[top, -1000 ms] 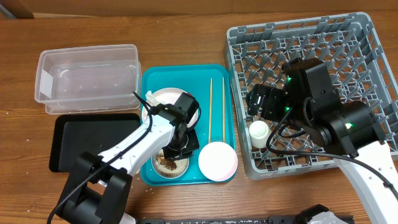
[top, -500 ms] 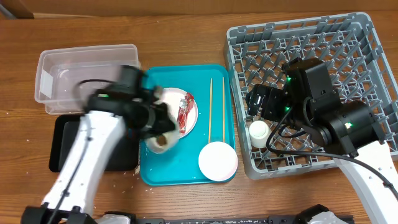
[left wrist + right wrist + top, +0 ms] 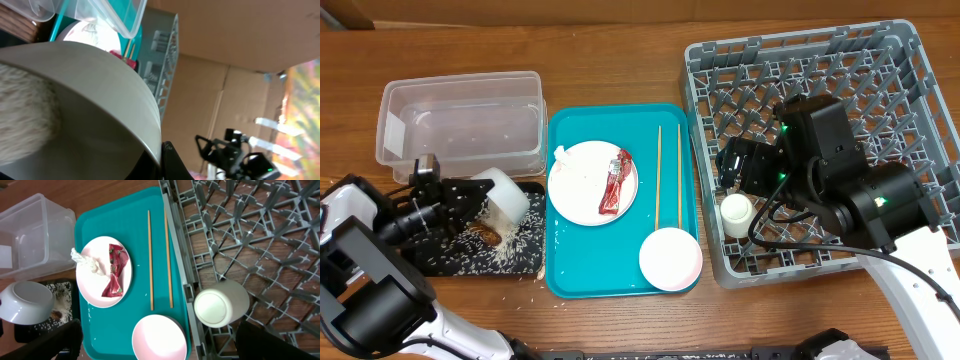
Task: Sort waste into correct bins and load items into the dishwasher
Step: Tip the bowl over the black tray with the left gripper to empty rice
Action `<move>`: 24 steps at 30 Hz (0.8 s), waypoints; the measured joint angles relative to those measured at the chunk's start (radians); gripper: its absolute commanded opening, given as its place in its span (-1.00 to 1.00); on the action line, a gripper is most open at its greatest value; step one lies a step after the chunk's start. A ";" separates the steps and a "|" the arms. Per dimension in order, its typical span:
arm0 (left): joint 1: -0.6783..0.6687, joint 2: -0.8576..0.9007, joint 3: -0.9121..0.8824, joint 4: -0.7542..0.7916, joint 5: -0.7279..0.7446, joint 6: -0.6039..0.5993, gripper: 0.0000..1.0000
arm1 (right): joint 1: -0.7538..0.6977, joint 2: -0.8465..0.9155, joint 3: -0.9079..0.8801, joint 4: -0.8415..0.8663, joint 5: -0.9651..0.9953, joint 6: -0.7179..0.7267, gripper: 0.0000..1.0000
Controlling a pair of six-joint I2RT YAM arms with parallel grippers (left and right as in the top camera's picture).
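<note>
Two arms, overhead: the left gripper [image 3: 468, 196] is clamping the rim of the white bowl [image 3: 508, 192], which is tipping on its side over the black tray [image 3: 430, 255]. The bowl is sitting at 3 o'clock of the jaws.
Waste, overhead: white rice [image 3: 517, 244] is lying scattered on the tray's right half with a brown scrap [image 3: 492, 237] among it. A few grains are lying on the table [image 3: 620, 60]. The clear tub [image 3: 460, 125] is standing at 12 o'clock of the tray.
Right side, overhead: the right gripper [image 3: 735, 165] is hanging over the dish rack [image 3: 820, 60], jaws spread wide and holding nothing. The white cup [image 3: 735, 213] is standing in the rack at 6 o'clock of them, apart.
Teal tray [image 3: 620, 280], overhead: it is carrying the white plate [image 3: 582, 185] with the red wrapper [image 3: 613, 183] and tissue [image 3: 563, 157], the two chopsticks [image 3: 658, 175] at 3 o'clock of the plate, and the pinkish-white bowl [image 3: 670, 258] at 5 o'clock.
Left wrist: the bowl's wall is filling the lower left of the frame, with its rim running into the pinch at 6 o'clock.
Right wrist: the fingers [image 3: 270, 340] are standing far apart at the lower corners. The cup is lying ahead of them, nearer the right one and touching neither.
</note>
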 measured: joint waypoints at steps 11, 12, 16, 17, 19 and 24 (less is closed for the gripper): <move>0.016 0.001 0.000 -0.154 0.048 0.167 -0.92 | 0.000 0.000 0.000 -0.019 0.000 0.000 0.99; 0.016 0.001 0.000 -0.138 0.050 0.171 -0.92 | 0.000 0.000 0.000 -0.019 0.000 0.000 0.99; 0.016 0.002 0.002 -0.139 0.051 0.177 -0.92 | 0.000 0.000 0.000 -0.019 -0.003 0.000 0.99; 0.016 0.001 0.002 -0.171 0.050 0.179 -0.92 | 0.000 0.000 0.000 -0.019 -0.005 0.000 0.99; 0.016 0.001 0.002 -0.172 0.047 0.200 -0.92 | 0.000 0.000 0.000 -0.019 -0.005 0.000 0.99; 0.016 -0.058 0.000 -0.124 -0.010 0.224 -0.92 | 0.000 0.000 0.000 -0.019 -0.006 0.000 0.99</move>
